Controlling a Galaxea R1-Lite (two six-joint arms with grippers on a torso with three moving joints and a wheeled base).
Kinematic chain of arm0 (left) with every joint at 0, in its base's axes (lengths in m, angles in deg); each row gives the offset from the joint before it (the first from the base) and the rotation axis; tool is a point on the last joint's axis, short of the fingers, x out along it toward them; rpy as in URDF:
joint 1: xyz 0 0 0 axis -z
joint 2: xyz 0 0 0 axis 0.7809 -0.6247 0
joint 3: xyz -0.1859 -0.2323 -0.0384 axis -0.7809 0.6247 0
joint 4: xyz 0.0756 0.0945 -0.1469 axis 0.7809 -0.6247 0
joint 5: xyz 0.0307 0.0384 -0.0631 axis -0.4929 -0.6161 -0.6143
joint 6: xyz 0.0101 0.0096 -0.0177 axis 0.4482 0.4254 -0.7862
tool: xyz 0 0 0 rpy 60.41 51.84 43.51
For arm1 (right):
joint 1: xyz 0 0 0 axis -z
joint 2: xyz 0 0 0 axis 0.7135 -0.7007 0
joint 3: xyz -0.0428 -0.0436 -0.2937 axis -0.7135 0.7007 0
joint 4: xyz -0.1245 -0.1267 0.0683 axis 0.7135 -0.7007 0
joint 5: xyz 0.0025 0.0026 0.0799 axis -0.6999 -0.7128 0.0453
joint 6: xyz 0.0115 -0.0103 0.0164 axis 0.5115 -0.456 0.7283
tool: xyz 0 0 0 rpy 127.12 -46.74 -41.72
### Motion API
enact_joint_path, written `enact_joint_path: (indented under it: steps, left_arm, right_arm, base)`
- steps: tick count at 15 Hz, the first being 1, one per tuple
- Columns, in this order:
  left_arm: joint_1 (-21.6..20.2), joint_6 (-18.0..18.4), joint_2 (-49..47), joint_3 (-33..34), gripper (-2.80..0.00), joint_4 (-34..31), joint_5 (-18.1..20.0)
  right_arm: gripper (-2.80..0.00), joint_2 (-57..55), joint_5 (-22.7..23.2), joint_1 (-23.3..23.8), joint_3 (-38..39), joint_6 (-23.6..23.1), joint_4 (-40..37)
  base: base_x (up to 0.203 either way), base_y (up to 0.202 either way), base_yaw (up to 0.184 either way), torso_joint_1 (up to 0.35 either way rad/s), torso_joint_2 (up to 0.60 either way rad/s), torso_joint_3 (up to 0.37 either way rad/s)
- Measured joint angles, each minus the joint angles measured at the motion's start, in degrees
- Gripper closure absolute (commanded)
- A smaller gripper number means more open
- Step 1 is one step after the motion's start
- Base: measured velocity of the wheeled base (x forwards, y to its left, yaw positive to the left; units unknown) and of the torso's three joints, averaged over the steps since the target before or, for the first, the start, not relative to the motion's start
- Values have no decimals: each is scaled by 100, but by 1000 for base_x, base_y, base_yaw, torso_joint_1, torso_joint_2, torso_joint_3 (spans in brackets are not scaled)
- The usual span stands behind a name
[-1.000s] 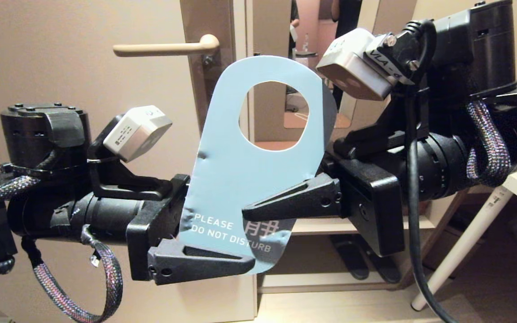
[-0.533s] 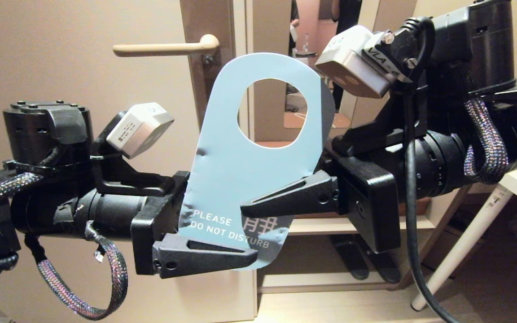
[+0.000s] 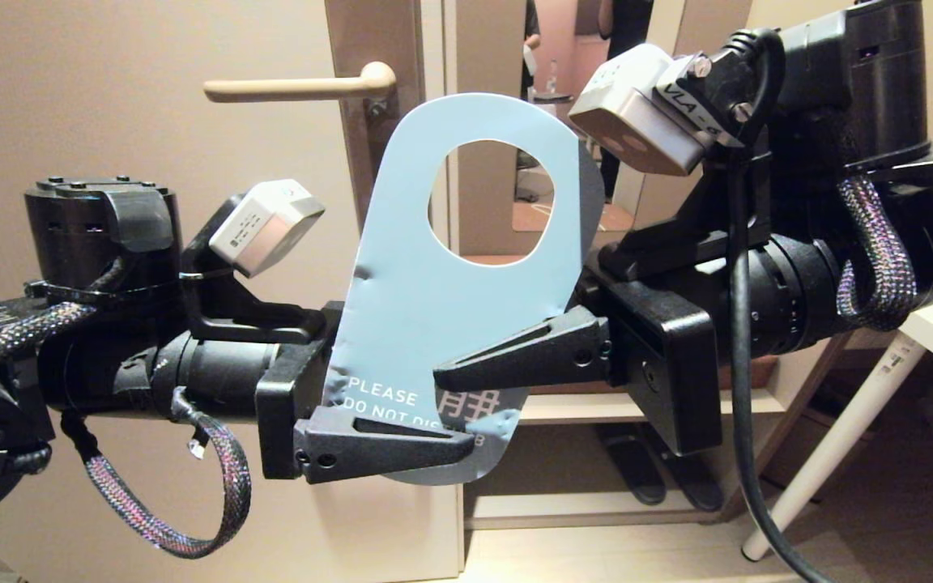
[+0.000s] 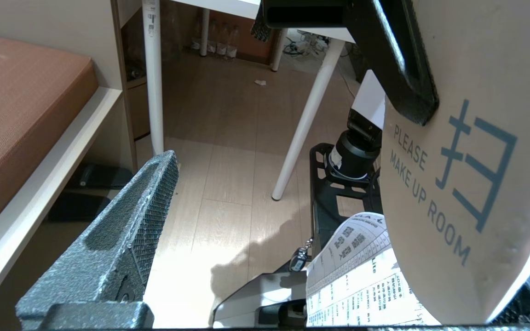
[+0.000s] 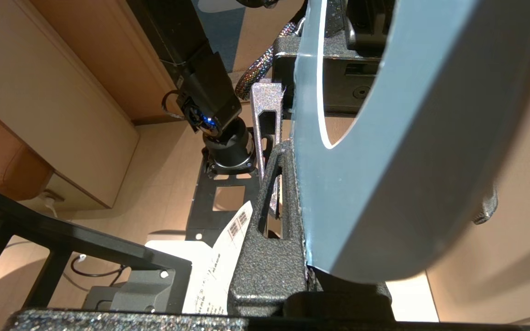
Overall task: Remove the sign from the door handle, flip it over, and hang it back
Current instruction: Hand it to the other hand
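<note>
The sign (image 3: 450,324) stands upright in mid-air, long axis twelve to six, blue face toward the robot, well below and right of the door handle (image 3: 296,85). The right gripper (image 3: 454,376) pinches its middle from three o'clock. The left gripper (image 3: 402,437) comes in from nine o'clock, jaws spread, straddling its bottom end.

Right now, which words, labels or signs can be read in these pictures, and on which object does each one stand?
"PLEASE DO NOT DIS…B", partly hidden by a finger: blue face of the crinkled card door sign.
"PLEASE MAKE UP ROOM", plus a blue Chinese character: white face of the sign.
"VLA-", rest hidden: label at the side of the right wrist's camera.
Printed white sheet on the robot's base: too small to read.
</note>
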Motion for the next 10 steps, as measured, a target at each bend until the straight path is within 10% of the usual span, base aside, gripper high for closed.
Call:
enact_joint_path:
  steps: [2, 3, 10]
  left_arm:
    - [0, 13, -9, -1, -280, 4, 8]
    - [2, 24, -17, -1, 0, 10, 9]
    - [5, -23, -39, -179, 0, 4, 29]
  right_arm:
    - [0, 0, 0, 0, 0, -1, 0]
    - [0, 0, 2, 0, 0, 2, 3]
    - [0, 0, -27, 5, 0, -3, 14]
  base:
    - [0, 0, 0, 0, 0, 0]
    - [0, 0, 0, 0, 0, 0]
    - [0, 0, 0, 0, 0, 0]
